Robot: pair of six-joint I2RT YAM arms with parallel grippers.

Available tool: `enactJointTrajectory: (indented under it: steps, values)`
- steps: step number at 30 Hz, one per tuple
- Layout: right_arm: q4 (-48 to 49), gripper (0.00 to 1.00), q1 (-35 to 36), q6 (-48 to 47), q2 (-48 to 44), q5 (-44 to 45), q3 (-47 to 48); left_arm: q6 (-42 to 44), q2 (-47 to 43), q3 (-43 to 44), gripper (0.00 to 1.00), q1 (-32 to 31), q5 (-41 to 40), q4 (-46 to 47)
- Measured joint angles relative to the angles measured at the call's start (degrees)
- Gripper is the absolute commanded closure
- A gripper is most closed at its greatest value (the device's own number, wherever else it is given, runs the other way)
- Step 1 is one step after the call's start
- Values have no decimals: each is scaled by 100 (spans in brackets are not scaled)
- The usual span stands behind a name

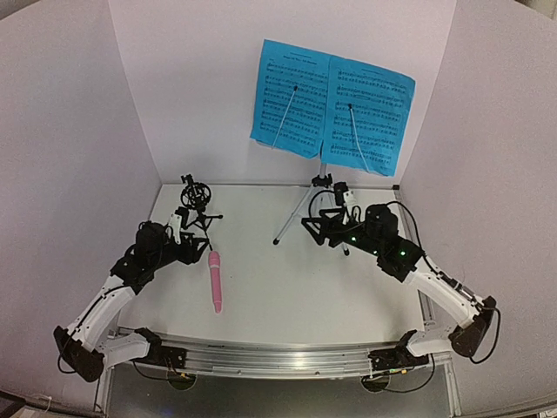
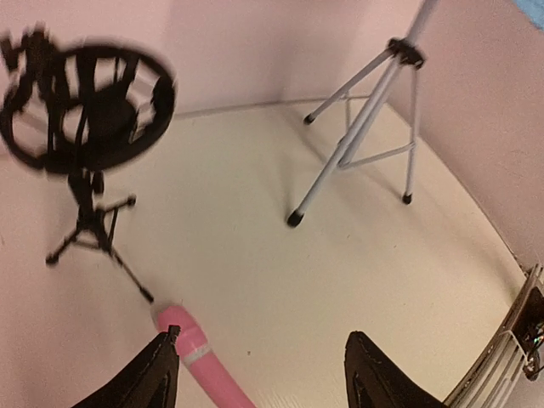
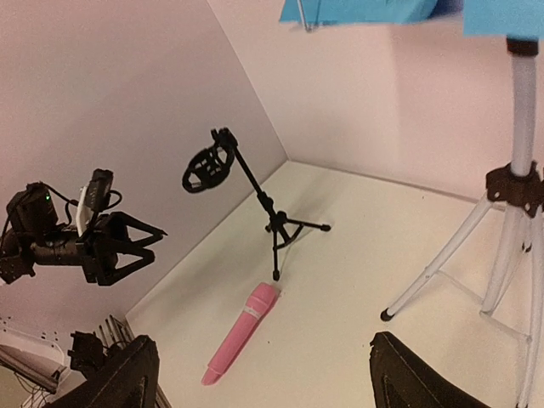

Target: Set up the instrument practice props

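Note:
Two bright blue sheet-music pages [image 1: 331, 104] sit side by side on the music stand, whose silver tripod [image 1: 300, 213] stands at the back of the table. The slim pink microphone [image 1: 214, 280] lies flat on the table, left of centre. Just behind its head stands the small black tripod mic holder [image 1: 197, 205], upright, with its clip ring empty. My left gripper [image 1: 202, 248] hovers open beside the microphone's head [image 2: 200, 361], its left fingertip [image 2: 172, 336] near it. My right gripper [image 1: 315, 228] is open and empty in front of the stand's legs [image 3: 510, 195].
Pale walls close in the table on the left, back and right. A metal rail [image 1: 278, 357] runs along the near edge between the arm bases. In the right wrist view, the left gripper [image 3: 140, 242] hangs above the table's left side.

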Motion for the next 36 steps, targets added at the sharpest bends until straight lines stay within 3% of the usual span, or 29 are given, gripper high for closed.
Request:
enactJointTrajectory:
  steps: [8, 16, 23, 27, 33, 36]
  values:
    - [-209, 16, 317, 70, 852, 196, -1, -1240, 1813, -120, 19, -66, -907, -635]
    - [-201, 15, 324, 175, 984, 381, -205, -1509, 3213, 84, 21, -599, -1213, -908]
    - [-250, 15, 324, 242, 764, 657, -768, -1806, 4034, 102, 36, -616, -1610, -788]
    - [-266, 14, 324, 314, 405, 872, -1017, -1933, 4323, 104, 54, -567, -1673, -687]
    - [-240, 14, 324, 396, 49, 1084, -1211, -2066, 4417, 110, 95, -568, -1760, -587]
    - [-251, 14, 324, 418, 44, 1125, -1247, -2097, 4405, 111, 100, -568, -1772, -585]
